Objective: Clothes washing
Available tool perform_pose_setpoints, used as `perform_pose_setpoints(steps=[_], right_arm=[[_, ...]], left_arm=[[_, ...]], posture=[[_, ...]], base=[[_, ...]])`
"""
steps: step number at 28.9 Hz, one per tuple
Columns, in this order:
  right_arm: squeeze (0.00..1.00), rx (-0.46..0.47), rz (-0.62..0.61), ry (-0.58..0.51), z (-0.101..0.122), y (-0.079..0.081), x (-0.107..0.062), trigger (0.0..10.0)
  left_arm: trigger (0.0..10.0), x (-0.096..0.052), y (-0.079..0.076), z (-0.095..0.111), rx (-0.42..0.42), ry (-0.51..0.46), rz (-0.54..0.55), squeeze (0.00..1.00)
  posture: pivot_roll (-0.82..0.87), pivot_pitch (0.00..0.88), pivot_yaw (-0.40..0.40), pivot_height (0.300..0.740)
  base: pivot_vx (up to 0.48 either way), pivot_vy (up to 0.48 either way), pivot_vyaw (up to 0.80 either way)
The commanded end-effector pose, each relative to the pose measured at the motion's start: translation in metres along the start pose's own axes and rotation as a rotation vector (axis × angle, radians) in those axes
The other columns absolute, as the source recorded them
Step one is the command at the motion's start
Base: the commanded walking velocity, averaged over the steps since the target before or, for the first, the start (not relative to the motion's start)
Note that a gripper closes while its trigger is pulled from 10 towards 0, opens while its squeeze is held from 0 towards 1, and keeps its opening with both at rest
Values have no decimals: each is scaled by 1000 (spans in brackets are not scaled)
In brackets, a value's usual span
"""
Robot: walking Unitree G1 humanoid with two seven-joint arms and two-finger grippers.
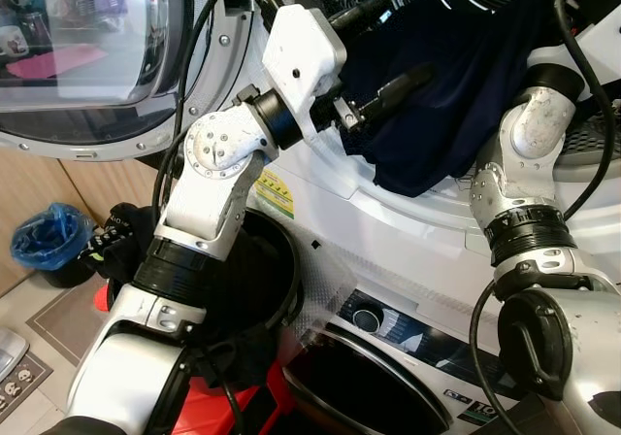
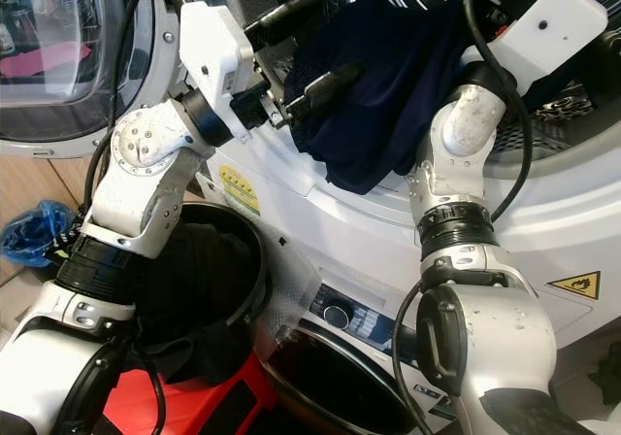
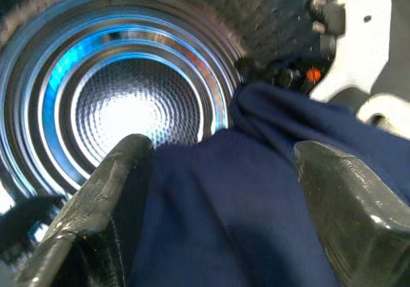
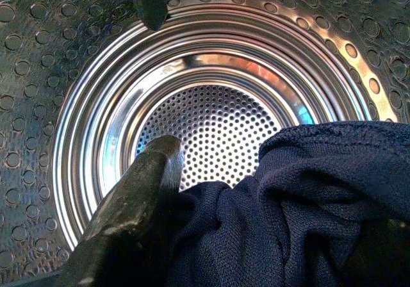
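While the navy garment [image 1: 437, 105] hangs half over the lip of the washing machine drum [image 4: 211, 107], I judge the loading only partly done: the cloth is draped across the door opening with a fold spilling down the white front panel [image 1: 388, 231], and nothing lies deep in the steel drum yet. My left gripper [image 1: 374, 51] sits at the mouth of the opening with its two black fingers spread apart, the navy fabric lying between them but not pinched, as the left wrist view shows. My right gripper [image 4: 256, 229] reaches in from the other side, and the cloth is bunched up against one finger [image 4: 128, 216]; its other finger is buried under the fabric, so I cannot tell whether that claw is clenched or loose. Below me a dark basket [image 1: 277, 289] holds more dark laundry, which suggests further pieces remain to be moved. What is left is pushing this garment fully inside. The open door [image 1: 97, 56] is cut off at the frame's edge.
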State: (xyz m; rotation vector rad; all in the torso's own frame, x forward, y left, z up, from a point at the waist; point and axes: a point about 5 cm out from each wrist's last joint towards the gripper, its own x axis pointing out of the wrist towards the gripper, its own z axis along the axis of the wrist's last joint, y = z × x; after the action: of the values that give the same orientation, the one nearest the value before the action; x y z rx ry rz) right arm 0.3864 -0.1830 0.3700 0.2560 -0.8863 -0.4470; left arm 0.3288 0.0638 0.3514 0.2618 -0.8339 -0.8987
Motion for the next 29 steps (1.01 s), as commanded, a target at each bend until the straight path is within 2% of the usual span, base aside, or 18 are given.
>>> perform_pose_setpoints(steps=[1, 2, 5, 8, 11, 13, 14, 22, 28, 29], right_arm=[[0, -60, -47, 88, -21, -24, -8, 10000], [0, -60, -47, 88, -21, -24, -8, 10000], [0, -59, -45, 82, -20, -23, -7, 10000], [0, -55, -44, 79, -18, -22, -6, 10000], [0, -53, -41, 78, -18, -21, -6, 10000], [0, -51, -36, 78, -18, -20, -7, 10000], [0, -49, -34, 79, -18, -19, -7, 10000], [0, -39, -24, 66, -16, -16, -7, 10000], [0, -16, 14, 46, -14, -11, -10, 10000], [0, -8, 50, 35, -13, -7, -12, 10000]], left_arm=[[10000, 0, -3, 2, -45, -16, -19, 0], [10000, 1, -3, 0, -55, -17, -25, 0], [10000, -1, -3, -12, -113, 76, -31, 0], [10000, -4, -6, -16, -186, 91, 5, 0], [10000, -4, -5, -18, -205, 107, 26, 0], [10000, -3, -3, -21, -225, 126, 41, 0], [10000, -2, 1, -24, -263, 158, 56, 0], [10000, 3, 11, -31, -335, 218, 73, 0], [10000, 6, 12, -35, -321, 297, -32, 0], [10000, 4, 11, -37, -293, 332, -90, 0]], posture=[[88, 129, 1, 740], [88, 129, 1, 740], [89, 128, 2, 740], [88, 126, 0, 740], [89, 125, -1, 740], [90, 122, -2, 740], [90, 122, -2, 740], [87, 108, 2, 740], [79, 99, 3, 740], [78, 93, 3, 740]], base=[[0, 0, 0], [0, 0, 0], [0, 0, 0], [0, 0, 0], [0, 0, 0], [0, 0, 0], [0, 0, 0], [0, 0, 0], [0, 0, 0], [0, 0, 0]])
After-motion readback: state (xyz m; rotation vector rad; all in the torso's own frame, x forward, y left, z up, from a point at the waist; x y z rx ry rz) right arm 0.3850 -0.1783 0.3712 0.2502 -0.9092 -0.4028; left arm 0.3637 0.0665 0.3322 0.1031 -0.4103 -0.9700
